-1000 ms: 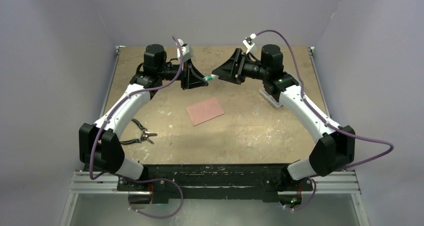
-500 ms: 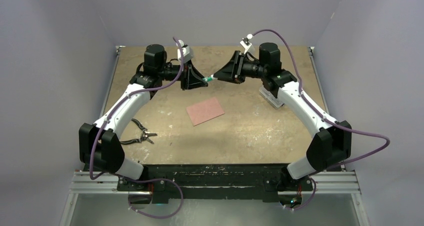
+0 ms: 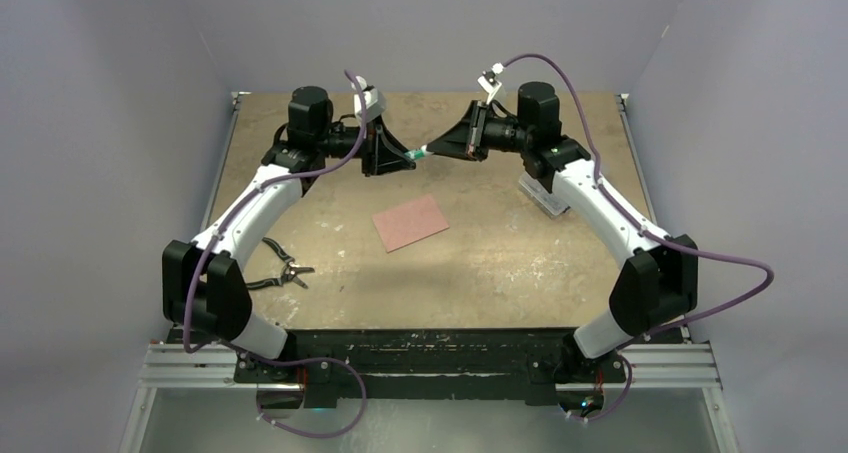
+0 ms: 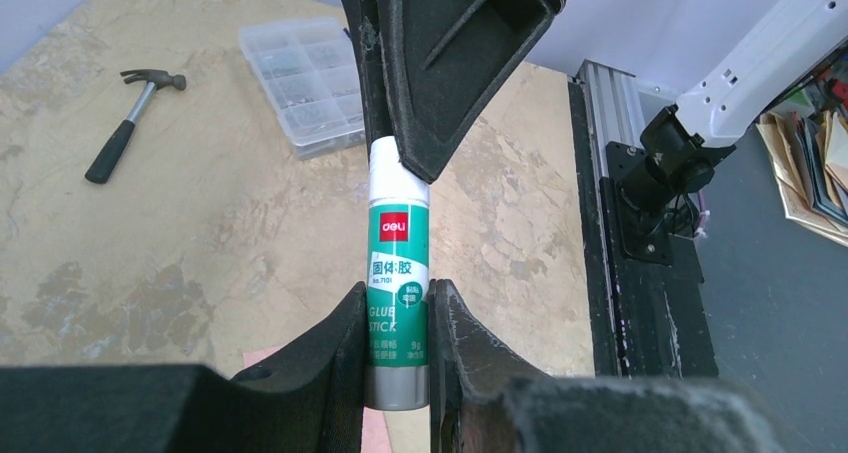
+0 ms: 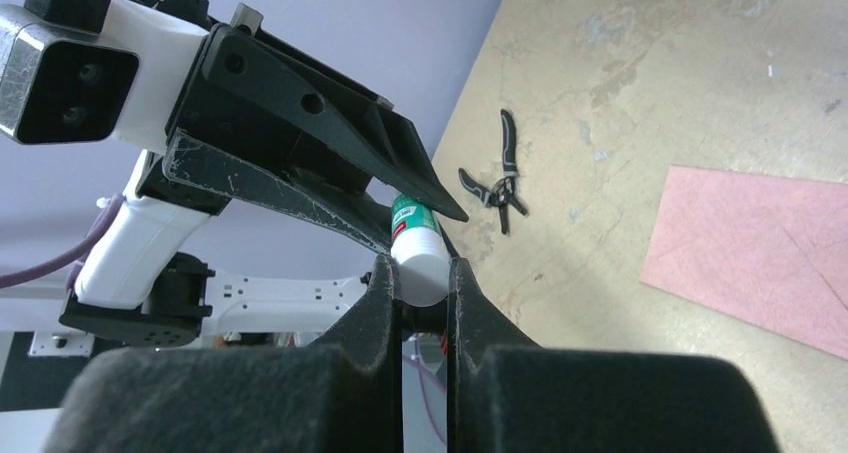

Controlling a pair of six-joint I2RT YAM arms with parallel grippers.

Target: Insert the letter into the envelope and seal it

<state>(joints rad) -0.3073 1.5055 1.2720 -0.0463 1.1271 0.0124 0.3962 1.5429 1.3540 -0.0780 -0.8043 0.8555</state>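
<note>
A salmon-pink envelope (image 3: 410,222) lies flat in the middle of the table and also shows in the right wrist view (image 5: 760,248). The letter is hidden or out of view. Above the back of the table a green and white glue stick (image 3: 418,155) hangs level between the two arms. My left gripper (image 4: 398,291) is shut on the green body of the glue stick (image 4: 398,243). My right gripper (image 5: 422,268) faces it from the right, its jaws pressed on the stick's white cap (image 5: 420,263).
Black pliers (image 3: 282,271) lie on the table beside the left arm. A clear plastic compartment box (image 3: 545,195) sits under the right arm. A hammer (image 4: 130,123) lies on the board beside that box (image 4: 305,83).
My right gripper has stayed at the glue stick and its jaws have gone from open to shut on the white cap. The left gripper has held still.
</note>
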